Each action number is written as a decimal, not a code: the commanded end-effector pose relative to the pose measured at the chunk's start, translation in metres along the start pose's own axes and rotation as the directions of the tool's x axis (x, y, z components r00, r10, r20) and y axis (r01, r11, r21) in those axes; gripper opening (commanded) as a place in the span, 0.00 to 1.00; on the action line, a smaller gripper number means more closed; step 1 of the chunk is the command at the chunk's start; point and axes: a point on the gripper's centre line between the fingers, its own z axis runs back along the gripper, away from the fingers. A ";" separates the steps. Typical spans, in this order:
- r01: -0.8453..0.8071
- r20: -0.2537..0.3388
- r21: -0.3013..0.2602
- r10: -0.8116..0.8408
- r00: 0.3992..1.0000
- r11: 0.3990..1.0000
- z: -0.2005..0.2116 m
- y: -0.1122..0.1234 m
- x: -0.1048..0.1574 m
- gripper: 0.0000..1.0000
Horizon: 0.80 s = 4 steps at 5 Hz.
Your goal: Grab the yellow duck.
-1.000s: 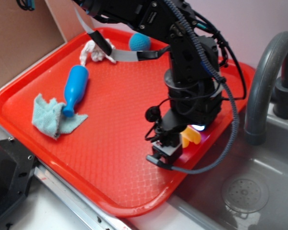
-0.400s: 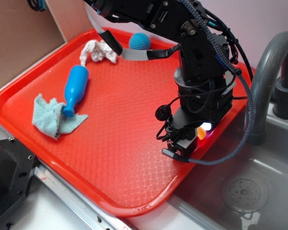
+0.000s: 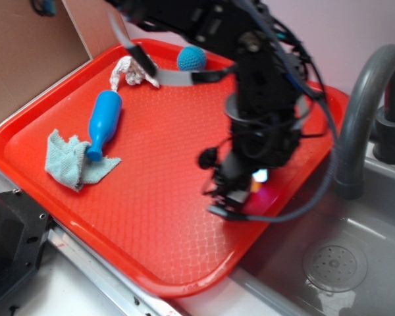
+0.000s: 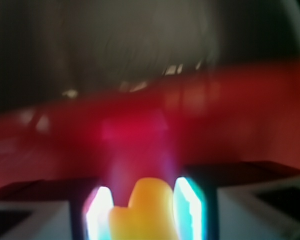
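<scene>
In the wrist view the yellow duck (image 4: 142, 212) fills the gap between my two glowing fingers (image 4: 190, 207), and both touch its sides. My gripper (image 4: 145, 205) is shut on it, low over the red tray (image 4: 240, 115). That view is heavily blurred. From the exterior view the gripper (image 3: 249, 187) points down near the tray's right edge (image 3: 296, 172), and the arm is smeared by motion. There the duck is mostly hidden behind the gripper; only a bit of it and a bright glow show by the fingers.
On the red tray lie a blue ball (image 3: 191, 58) and a white rag (image 3: 133, 69) at the back, a blue bottle-shaped toy (image 3: 104, 122) and a teal cloth (image 3: 72, 161) at the left. A grey faucet (image 3: 355, 118) and a sink drain (image 3: 334, 266) are to the right.
The gripper swung right toward the tray edge, then back left; the arm is now motion-blurred. The duck, seen earlier beside the fingers, is now mostly covered by the gripper in the exterior view.
</scene>
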 end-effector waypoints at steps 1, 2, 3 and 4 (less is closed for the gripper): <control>-0.482 0.074 0.051 0.478 0.875 0.875 0.103 -0.009 -0.075 0.00; -0.684 0.166 0.000 0.674 0.719 0.730 0.139 -0.044 -0.112 0.00; -0.843 0.195 -0.024 0.829 0.523 0.537 0.151 -0.059 -0.119 0.00; -0.890 0.176 -0.077 0.885 0.432 0.450 0.136 -0.043 -0.105 0.00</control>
